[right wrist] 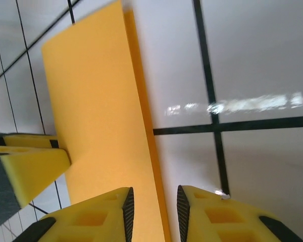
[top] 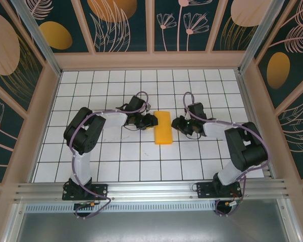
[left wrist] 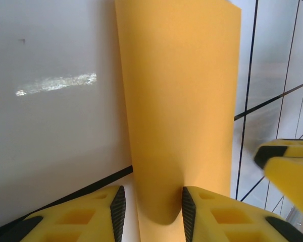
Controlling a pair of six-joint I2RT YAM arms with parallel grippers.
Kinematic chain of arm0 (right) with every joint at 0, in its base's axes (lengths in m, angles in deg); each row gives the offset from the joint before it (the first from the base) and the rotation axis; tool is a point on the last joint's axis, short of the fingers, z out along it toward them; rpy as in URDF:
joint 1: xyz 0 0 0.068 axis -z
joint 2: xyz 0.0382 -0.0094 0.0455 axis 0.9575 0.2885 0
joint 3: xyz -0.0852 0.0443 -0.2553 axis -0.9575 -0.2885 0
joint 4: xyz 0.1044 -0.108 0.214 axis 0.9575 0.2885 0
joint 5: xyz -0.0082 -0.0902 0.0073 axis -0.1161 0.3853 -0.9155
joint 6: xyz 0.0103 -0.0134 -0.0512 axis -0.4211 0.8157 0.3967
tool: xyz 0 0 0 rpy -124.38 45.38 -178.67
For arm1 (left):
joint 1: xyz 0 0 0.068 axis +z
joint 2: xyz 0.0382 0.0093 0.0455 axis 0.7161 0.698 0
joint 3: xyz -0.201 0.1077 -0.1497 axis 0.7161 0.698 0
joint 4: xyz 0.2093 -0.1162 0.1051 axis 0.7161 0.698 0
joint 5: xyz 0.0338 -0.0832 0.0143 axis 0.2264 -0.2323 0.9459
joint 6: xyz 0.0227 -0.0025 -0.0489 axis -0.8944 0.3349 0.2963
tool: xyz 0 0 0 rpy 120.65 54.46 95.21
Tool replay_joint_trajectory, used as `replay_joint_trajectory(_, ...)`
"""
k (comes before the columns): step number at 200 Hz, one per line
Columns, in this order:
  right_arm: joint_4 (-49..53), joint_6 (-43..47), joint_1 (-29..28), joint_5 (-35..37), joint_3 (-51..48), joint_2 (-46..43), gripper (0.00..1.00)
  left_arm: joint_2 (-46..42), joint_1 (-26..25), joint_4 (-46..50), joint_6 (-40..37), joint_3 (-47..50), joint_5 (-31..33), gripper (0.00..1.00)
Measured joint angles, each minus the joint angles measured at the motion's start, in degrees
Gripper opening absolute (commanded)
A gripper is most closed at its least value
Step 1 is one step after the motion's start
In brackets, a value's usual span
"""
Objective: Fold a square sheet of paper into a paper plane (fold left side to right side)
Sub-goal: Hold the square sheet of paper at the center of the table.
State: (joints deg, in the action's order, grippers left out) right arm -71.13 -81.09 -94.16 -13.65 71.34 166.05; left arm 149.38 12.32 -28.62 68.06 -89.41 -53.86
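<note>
Fingers of the left gripper [left wrist: 152, 206] stand apart and clamp nothing. One hangs over bare tile, the other over the paper, and the soft, rounded fold lies in the gap between them. Fingers of the right gripper [right wrist: 155, 206] are likewise spread, and the sheet's opposite long edge runs into their gap.

The white gridded table [top: 116, 161] supports the whole arrangement. The left arm [top: 81, 136] and right arm [top: 242, 146] bend inward from their bases, so the two sets of fingertips face each other.

The square sheet of paper [top: 163, 127] lies flat between those fingertips, doubled into a narrow rectangle, with each long edge right at one gripper. The left-to-right fold therefore appears made but not sharpened. The left fingers seem placed to press the bulge into a crease, and the right fingers to keep the free edges together.

A thin darker strip [right wrist: 144, 111] runs along the edge ahead of the right fingers. It may be the lower layer showing or only shade, and the right wrist view cannot settle which.
</note>
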Motion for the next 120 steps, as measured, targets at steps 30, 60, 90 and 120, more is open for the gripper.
replay_joint_trajectory(30,1.4,1.0,1.8,1.9,0.0,-3.3,0.33,0.0,0.0,0.4,-0.2,-0.2,0.3,0.37)
replay_joint_trajectory(60,2.5,1.4,2.6,3.4,0.0,-4.9,0.33,0.1,0.0,0.7,-0.6,-0.4,0.3,0.37)
replay_joint_trajectory(90,3.0,1.4,2.6,3.8,0.0,-5.2,0.33,0.2,-0.1,1.2,-0.9,-0.6,0.4,0.36)
replay_joint_trajectory(120,3.0,1.4,2.6,3.5,-0.3,-5.2,0.32,0.2,-0.1,1.3,-1.4,-0.6,0.4,0.36)
